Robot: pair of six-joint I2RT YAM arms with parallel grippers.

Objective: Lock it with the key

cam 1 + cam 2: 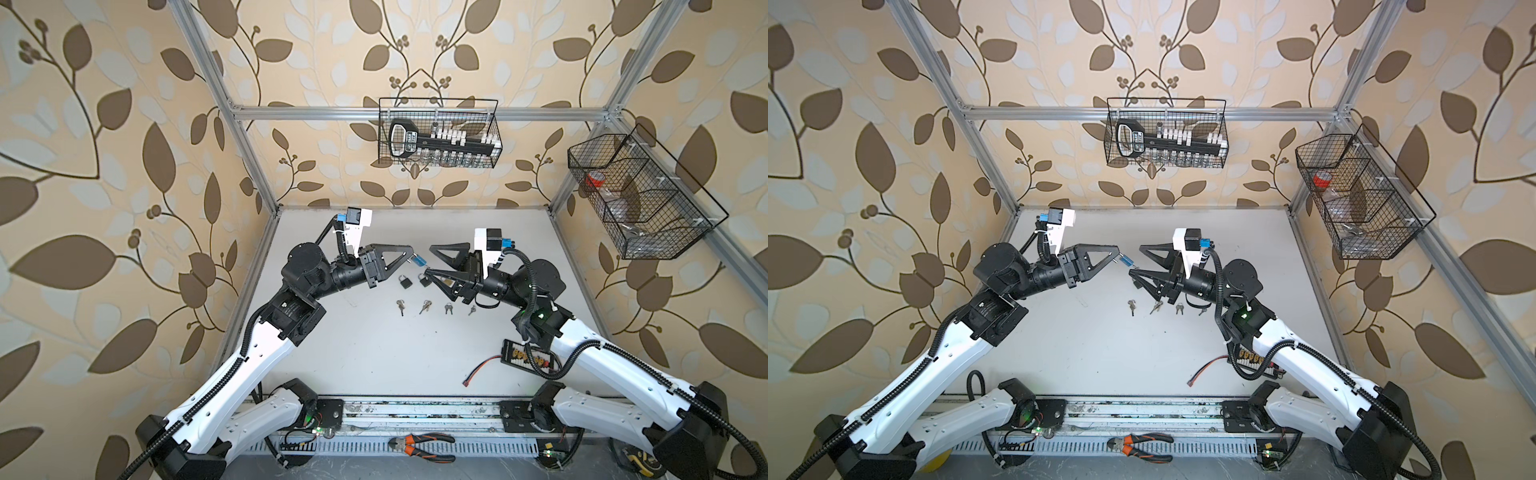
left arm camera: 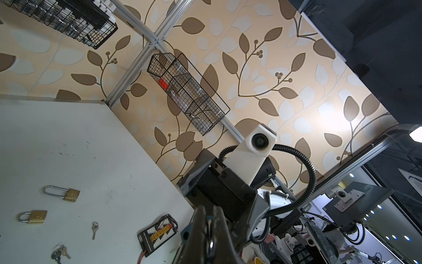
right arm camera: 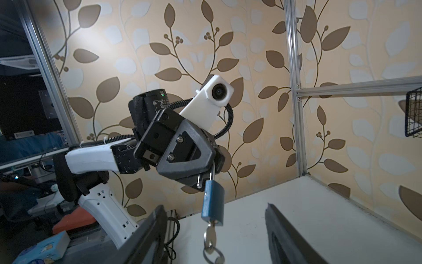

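A blue padlock [image 3: 212, 201] hangs from my left gripper [image 1: 412, 253], which is shut on its shackle [image 3: 212, 174]. The shackle's short leg [image 3: 199, 180] stands out of the body. A key [image 3: 211, 236] on a ring sticks out of the padlock's underside. My right gripper [image 3: 214, 206] is open, one finger on each side of the padlock's lower end and the key, touching neither. In both top views the two grippers meet tip to tip above the table's middle, the padlock [image 1: 1126, 260] between them. In the left wrist view the shackle [image 2: 209, 226] sits pinched between the jaws.
Several more padlocks [image 1: 403, 281] [image 1: 424, 279] and loose keys [image 1: 424, 307] lie on the white table [image 1: 374, 353] below the grippers. A connector board [image 1: 525, 357] with a red wire lies at the front right. Wire baskets [image 1: 438, 133] [image 1: 640, 195] hang on the walls. Pliers [image 1: 424, 446] lie at the front rail.
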